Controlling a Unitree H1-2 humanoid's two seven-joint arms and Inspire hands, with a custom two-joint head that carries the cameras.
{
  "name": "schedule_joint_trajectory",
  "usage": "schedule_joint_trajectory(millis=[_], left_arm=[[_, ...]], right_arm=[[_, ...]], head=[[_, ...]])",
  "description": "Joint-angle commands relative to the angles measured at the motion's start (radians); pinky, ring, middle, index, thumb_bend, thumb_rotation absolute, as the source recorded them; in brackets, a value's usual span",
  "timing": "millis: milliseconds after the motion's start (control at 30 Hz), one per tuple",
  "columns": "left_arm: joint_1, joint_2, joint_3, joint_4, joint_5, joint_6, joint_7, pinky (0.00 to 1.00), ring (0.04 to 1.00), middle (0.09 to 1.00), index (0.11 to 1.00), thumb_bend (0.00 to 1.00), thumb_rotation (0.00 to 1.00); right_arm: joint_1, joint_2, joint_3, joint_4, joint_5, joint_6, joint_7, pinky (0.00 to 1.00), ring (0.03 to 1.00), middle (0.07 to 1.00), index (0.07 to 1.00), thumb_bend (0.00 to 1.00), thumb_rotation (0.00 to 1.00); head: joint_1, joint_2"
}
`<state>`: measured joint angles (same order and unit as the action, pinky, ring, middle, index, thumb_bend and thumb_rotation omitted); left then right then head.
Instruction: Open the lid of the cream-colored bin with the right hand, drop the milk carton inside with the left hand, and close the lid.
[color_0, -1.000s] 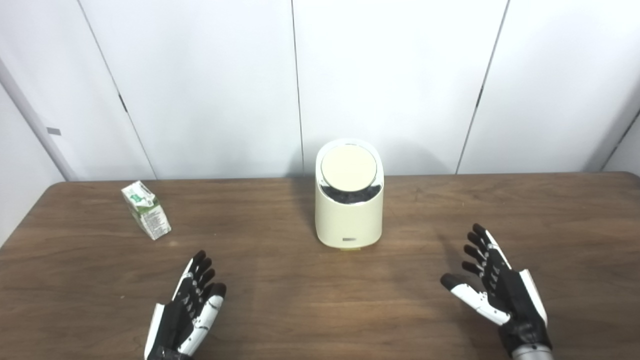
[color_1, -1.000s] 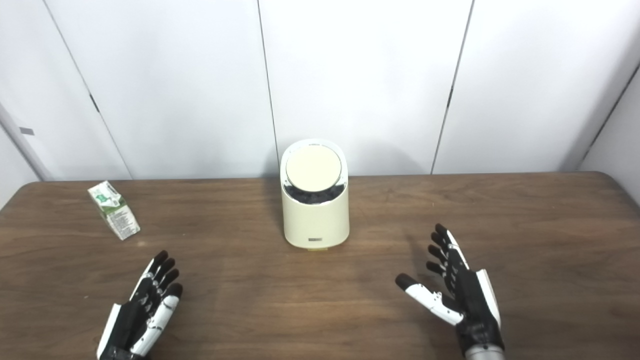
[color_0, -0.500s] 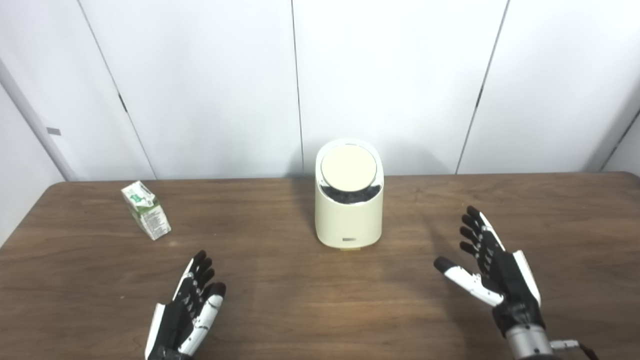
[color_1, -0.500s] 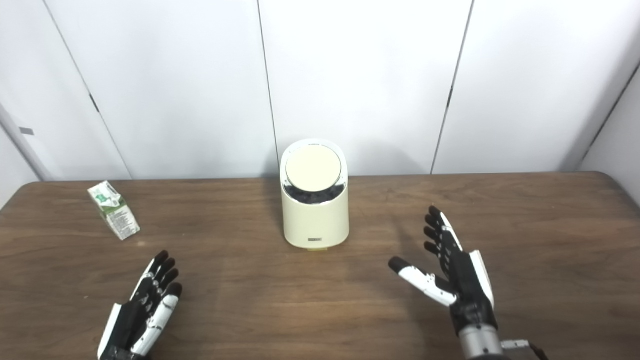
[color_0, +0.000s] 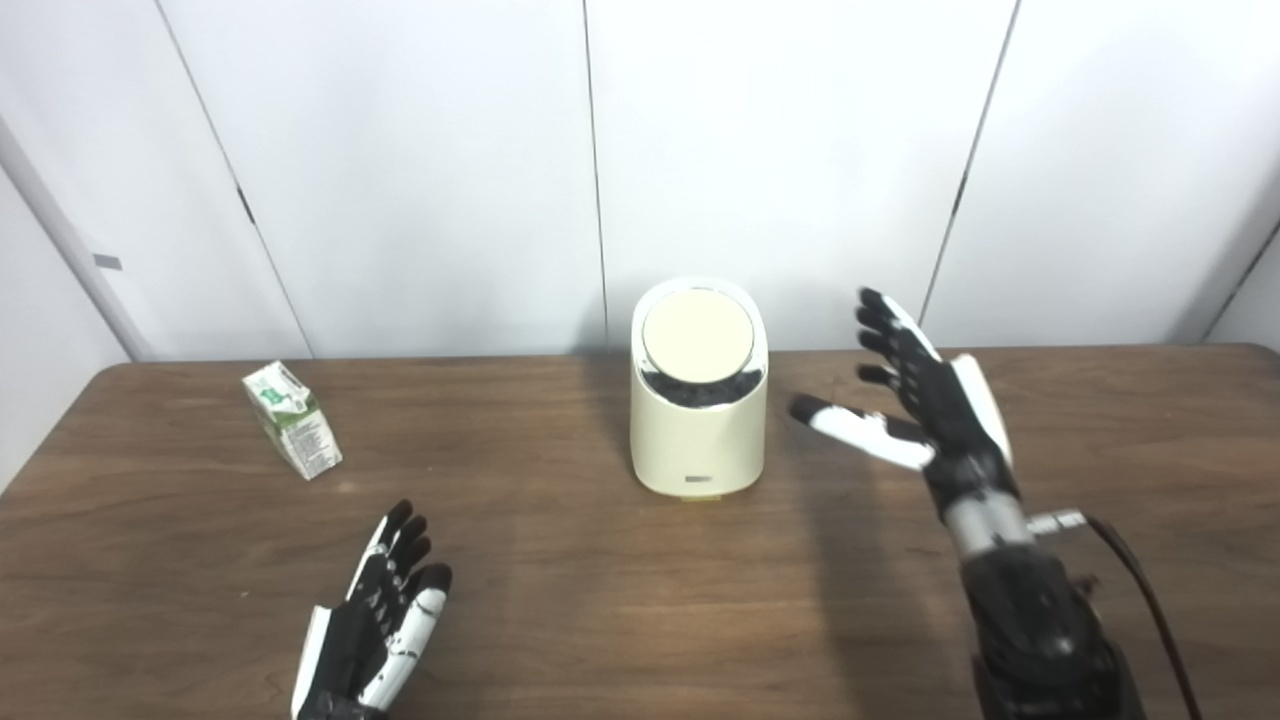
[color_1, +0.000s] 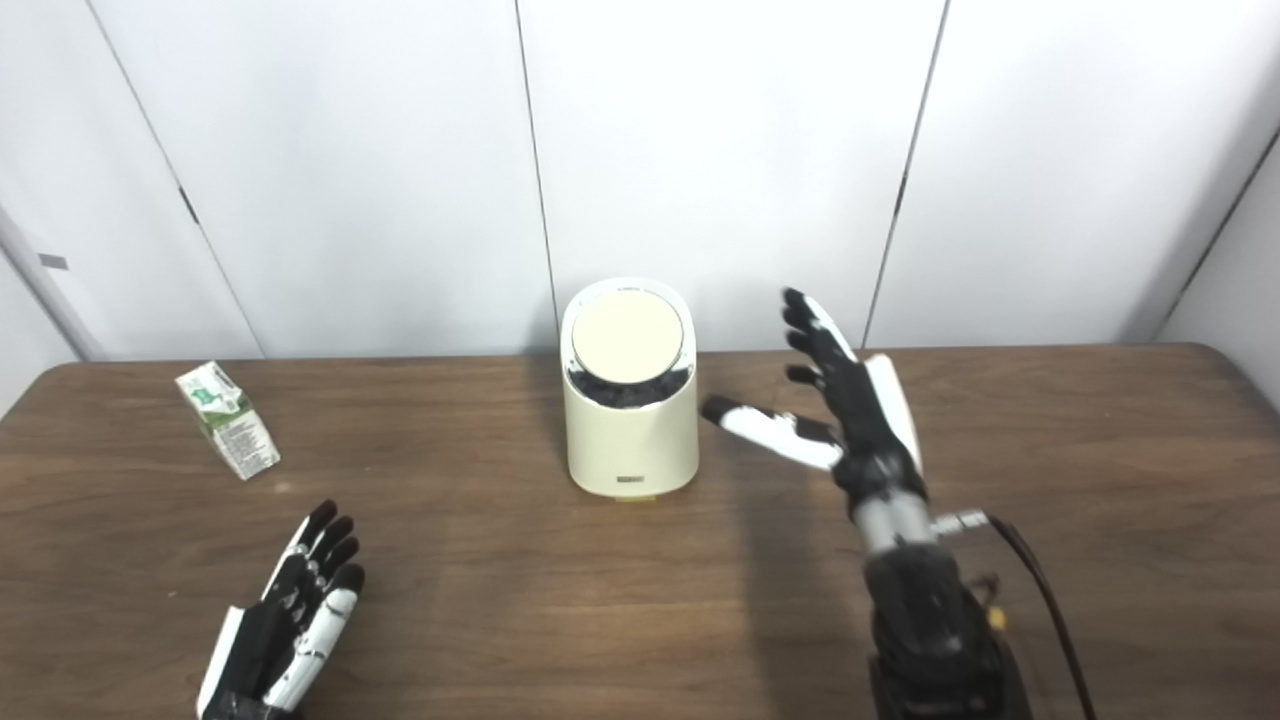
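Note:
The cream-colored bin (color_0: 698, 440) stands upright at the middle back of the brown table (color_0: 600, 600). Its round lid (color_0: 697, 334) is closed and tilted toward me. The green and white milk carton (color_0: 292, 420) lies tilted at the table's far left. My right hand (color_0: 925, 400) is open and raised to the right of the bin, thumb pointing at it, not touching. My left hand (color_0: 375, 620) is open and empty, low near the table's front left, well short of the carton.
White wall panels (color_0: 780, 150) rise right behind the table's back edge, close behind the bin. A black cable (color_0: 1150, 600) runs along my right forearm.
My right hand has risen and moved forward and left, from low over the table to beside the bin's upper part. The left hand, bin and carton have not moved.

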<state>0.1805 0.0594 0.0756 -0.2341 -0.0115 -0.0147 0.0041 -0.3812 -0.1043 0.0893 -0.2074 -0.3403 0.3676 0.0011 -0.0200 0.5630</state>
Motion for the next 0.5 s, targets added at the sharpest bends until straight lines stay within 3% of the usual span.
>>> schedule_joint_trajectory(millis=[0, 300, 467], left_arm=[[0.002, -0.007, -0.003, 0.0, -0.006, -0.018, 0.001, 0.9, 0.933, 0.943, 1.0, 0.55, 0.54], [0.002, -0.022, -0.002, 0.006, -0.017, -0.022, 0.002, 0.91, 0.94, 0.947, 1.0, 0.54, 0.5], [0.005, -0.03, -0.005, 0.004, -0.028, -0.018, 0.0, 0.91, 0.937, 0.947, 1.0, 0.56, 0.52]], right_arm=[[-0.066, -0.008, 0.007, 0.001, -0.019, -0.003, 0.005, 0.78, 0.899, 0.922, 0.927, 0.89, 0.47], [-0.214, 0.002, 0.036, 0.15, -0.039, -0.025, -0.005, 0.79, 0.913, 0.931, 0.924, 0.88, 0.37], [-0.287, 0.003, 0.066, 0.232, -0.095, -0.015, -0.03, 0.75, 0.869, 0.908, 0.919, 0.91, 0.42]], head=[[0.0, -0.002], [0.015, -0.003], [0.035, -0.001]])
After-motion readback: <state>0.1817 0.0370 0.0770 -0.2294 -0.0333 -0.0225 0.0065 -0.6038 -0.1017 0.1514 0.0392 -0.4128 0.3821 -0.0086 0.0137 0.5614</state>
